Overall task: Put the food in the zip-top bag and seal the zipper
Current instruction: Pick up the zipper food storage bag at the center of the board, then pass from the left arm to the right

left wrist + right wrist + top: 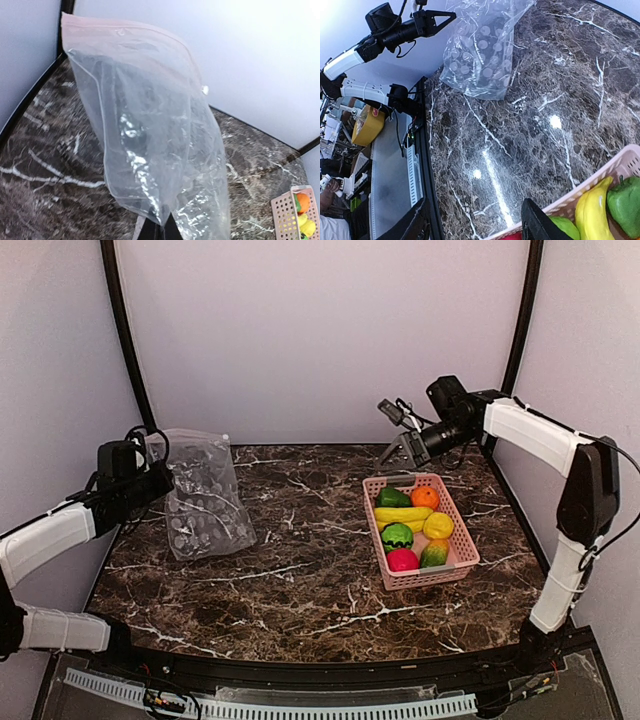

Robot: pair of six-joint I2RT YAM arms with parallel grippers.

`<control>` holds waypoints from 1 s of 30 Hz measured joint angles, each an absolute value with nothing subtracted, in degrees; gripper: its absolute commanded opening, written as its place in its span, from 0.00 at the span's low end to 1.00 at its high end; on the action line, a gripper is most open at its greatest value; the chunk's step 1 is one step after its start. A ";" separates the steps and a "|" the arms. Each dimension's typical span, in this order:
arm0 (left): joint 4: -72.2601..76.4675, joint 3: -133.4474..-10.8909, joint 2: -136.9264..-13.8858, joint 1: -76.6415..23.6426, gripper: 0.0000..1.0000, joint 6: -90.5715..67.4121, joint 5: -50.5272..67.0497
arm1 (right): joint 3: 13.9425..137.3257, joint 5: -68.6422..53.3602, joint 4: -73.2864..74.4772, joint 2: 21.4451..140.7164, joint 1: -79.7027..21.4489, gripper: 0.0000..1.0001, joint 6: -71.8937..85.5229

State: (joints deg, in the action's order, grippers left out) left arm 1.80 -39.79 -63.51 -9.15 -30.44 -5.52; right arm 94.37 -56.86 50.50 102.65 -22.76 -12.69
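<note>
Above the marbled surface (pixel 300 580), well left of the pink basket (pixel 430 578), the zip-top bag (pixel 203 495) hung, its edge pinched tight in the left gripper (pixel 165 480). The food (pixel 403 515) lay in the basket. Over the basket's far edge the right gripper (pixel 475 210) hung partly open, holding nothing.

Clear zip-top bag (pixel 203 498) hanging at left, food (pixel 404 516) in basket (pixel 430 575)
</note>
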 measured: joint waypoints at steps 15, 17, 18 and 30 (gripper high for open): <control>22.46 -38.39 -62.17 -18.65 0.01 -23.00 9.72 | 104.75 -60.80 35.64 115.31 -30.17 0.64 0.19; 23.46 -38.37 -62.48 -19.57 0.01 -23.18 11.68 | 105.69 -60.60 32.93 116.92 -31.11 0.65 2.31; 23.97 -38.39 -62.57 -20.01 0.01 -23.29 12.36 | 106.45 -60.53 31.42 117.86 -31.55 0.65 3.49; 28.27 -38.37 -62.67 -23.99 0.01 -27.46 16.08 | 110.56 -60.58 16.16 125.27 -34.48 0.63 14.96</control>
State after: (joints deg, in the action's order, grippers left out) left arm 28.27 -38.37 -62.67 -23.99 -27.46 16.08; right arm 110.56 -60.58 16.16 125.27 -34.48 14.96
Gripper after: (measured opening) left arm 0.011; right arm 0.645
